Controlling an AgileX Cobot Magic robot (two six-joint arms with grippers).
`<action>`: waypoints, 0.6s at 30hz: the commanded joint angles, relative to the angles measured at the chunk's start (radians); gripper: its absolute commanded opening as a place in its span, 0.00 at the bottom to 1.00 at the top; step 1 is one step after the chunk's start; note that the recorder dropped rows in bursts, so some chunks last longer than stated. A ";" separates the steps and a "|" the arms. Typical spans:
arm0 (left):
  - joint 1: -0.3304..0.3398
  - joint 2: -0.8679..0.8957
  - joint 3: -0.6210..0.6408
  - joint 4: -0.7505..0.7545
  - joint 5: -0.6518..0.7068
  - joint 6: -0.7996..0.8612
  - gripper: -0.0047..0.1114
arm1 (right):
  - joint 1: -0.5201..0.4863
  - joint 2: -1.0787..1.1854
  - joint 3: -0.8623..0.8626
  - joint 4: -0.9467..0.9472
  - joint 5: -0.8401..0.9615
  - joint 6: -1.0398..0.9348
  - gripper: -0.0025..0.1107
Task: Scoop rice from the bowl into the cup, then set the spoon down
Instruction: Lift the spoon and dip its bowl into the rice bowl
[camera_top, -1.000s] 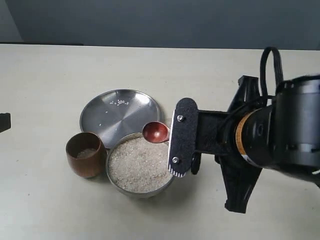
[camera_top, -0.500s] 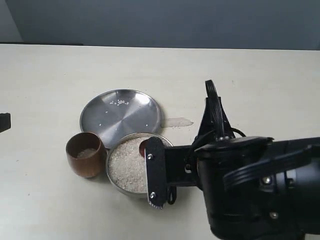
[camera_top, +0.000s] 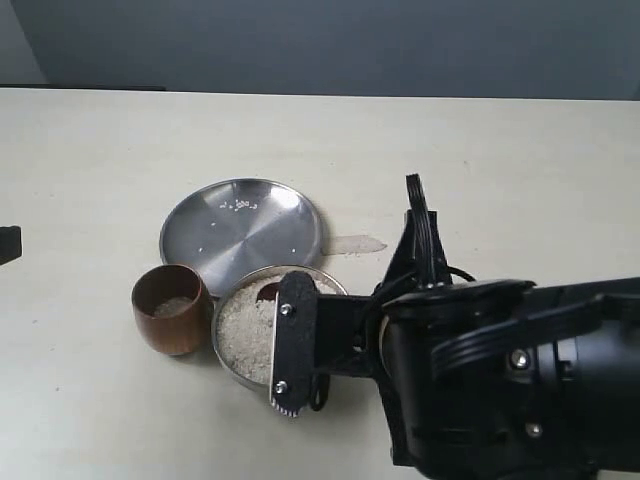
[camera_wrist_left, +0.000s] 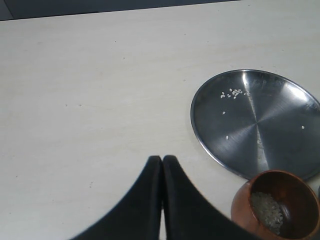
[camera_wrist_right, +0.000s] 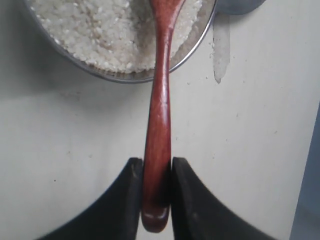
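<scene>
On a pale tabletop (camera_top: 100, 140), your right gripper (camera_wrist_right: 156, 167) pinches the spoon (camera_wrist_right: 159, 100) near its handle end, its tip in the rice (camera_wrist_right: 100, 35) inside the bowl (camera_top: 216, 340) just beside the cup (camera_top: 170, 312); your left gripper (camera_wrist_left: 162, 160) is closed, empty.

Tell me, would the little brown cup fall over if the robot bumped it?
It would probably slide rather than topple: the cup looks squat and wide for its height. It is likely light, being wooden with only a little rice inside. Once tipped, its rounded sides might let it roll.
</scene>
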 joint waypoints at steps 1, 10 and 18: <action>-0.003 0.004 -0.008 0.005 -0.008 0.000 0.04 | 0.000 -0.001 -0.007 0.026 -0.005 0.037 0.02; -0.003 0.004 -0.008 0.005 -0.008 0.000 0.04 | 0.000 -0.008 -0.007 0.070 -0.044 0.148 0.02; -0.003 0.004 -0.008 0.005 -0.008 0.000 0.04 | 0.000 -0.008 -0.007 0.109 -0.058 0.203 0.02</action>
